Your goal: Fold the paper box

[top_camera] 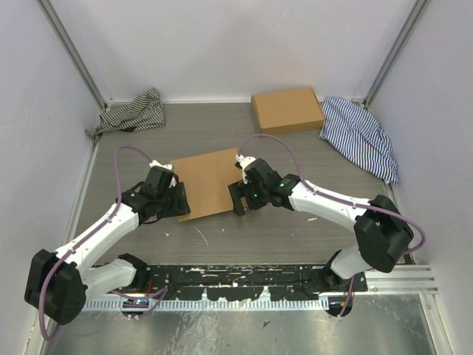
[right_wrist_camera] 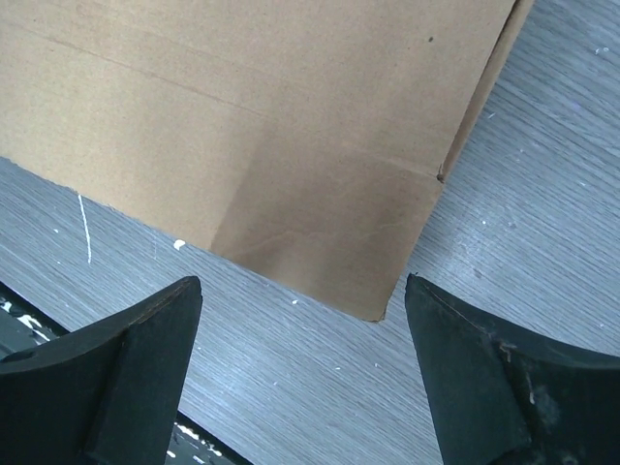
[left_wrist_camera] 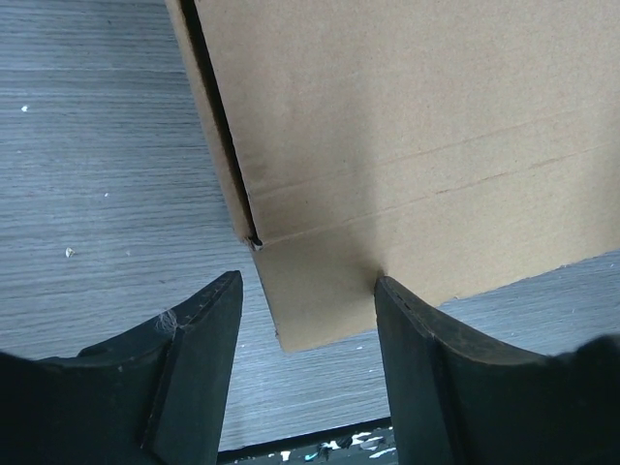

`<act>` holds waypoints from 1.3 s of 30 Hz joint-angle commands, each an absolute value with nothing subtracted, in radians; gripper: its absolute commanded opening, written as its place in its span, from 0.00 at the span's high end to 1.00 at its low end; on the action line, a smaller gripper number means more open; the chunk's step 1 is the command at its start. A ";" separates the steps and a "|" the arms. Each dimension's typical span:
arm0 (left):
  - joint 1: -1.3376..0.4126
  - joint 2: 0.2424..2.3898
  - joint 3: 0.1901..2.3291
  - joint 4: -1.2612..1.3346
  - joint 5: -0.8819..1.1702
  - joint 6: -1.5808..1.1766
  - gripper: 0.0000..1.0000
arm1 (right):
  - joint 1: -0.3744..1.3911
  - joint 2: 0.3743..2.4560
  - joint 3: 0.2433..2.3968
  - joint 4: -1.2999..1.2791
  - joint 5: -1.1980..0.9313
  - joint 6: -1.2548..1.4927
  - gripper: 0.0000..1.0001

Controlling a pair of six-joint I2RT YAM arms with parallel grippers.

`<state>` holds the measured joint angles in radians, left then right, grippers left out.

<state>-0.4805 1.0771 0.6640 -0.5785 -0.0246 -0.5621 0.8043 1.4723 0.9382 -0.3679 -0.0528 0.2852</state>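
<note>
The paper box lies flat on the grey table as a brown cardboard sheet with creases. My left gripper is at its near-left corner and my right gripper at its near-right corner. In the left wrist view the left gripper is open astride a corner flap. Its right finger touches the flap's edge and its left finger stands apart. In the right wrist view the right gripper is wide open, low over the table, just short of the paper box corner.
A formed brown cardboard box sits at the back. A striped cloth lies at the back left and another at the back right. The black base rail runs along the near edge. Walls close in on both sides.
</note>
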 commanded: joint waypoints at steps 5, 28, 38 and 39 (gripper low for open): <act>-0.482 1.090 0.652 -0.572 -0.057 -0.565 0.37 | 0.811 1.466 0.980 -0.357 0.007 0.288 0.11; -0.482 1.096 0.717 -0.633 -0.048 -0.572 0.40 | 0.811 1.490 0.953 -0.350 0.028 0.294 0.19; -0.482 0.948 0.872 -0.805 -0.068 -0.591 0.55 | 0.815 1.370 0.935 -0.428 0.017 0.321 0.63; -0.482 0.955 0.889 -0.788 -0.075 -0.592 0.56 | 0.816 1.369 0.932 -0.420 0.006 0.328 0.73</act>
